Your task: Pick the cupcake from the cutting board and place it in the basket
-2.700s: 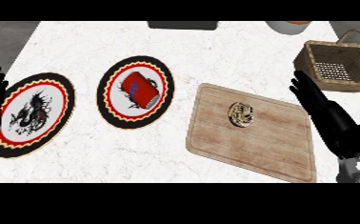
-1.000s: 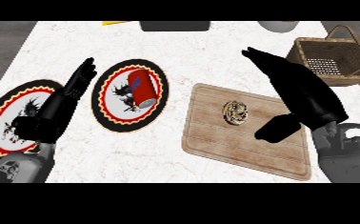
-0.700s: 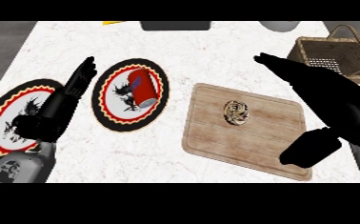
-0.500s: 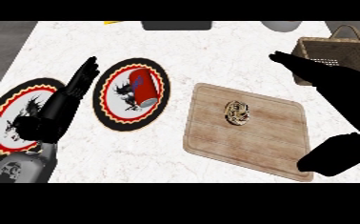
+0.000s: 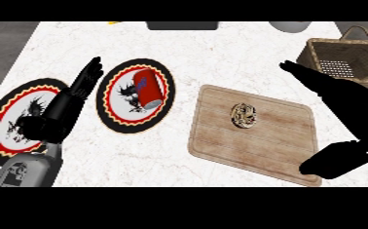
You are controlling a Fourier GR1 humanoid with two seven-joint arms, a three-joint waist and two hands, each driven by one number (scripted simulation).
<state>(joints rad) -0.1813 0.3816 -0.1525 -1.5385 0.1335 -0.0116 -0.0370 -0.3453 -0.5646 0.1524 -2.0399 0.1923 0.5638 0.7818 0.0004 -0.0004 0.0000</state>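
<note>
Your right hand (image 5: 338,96) is spread wide, holding nothing. The cupcake (image 5: 244,115) sits mid cutting board (image 5: 280,145), just left of it. The basket (image 5: 345,52) waits behind that hand.

The cupcake (image 5: 244,115) is small and brownish with a pale, mottled top, and sits on the board (image 5: 215,140), a little above and left of the board's middle. The board is a light wooden slab with rounded corners, lying flat and slightly skewed. The basket (image 5: 314,52) is a brown woven box with a mesh floor, up and to the right of the board, apart from it.
</note>
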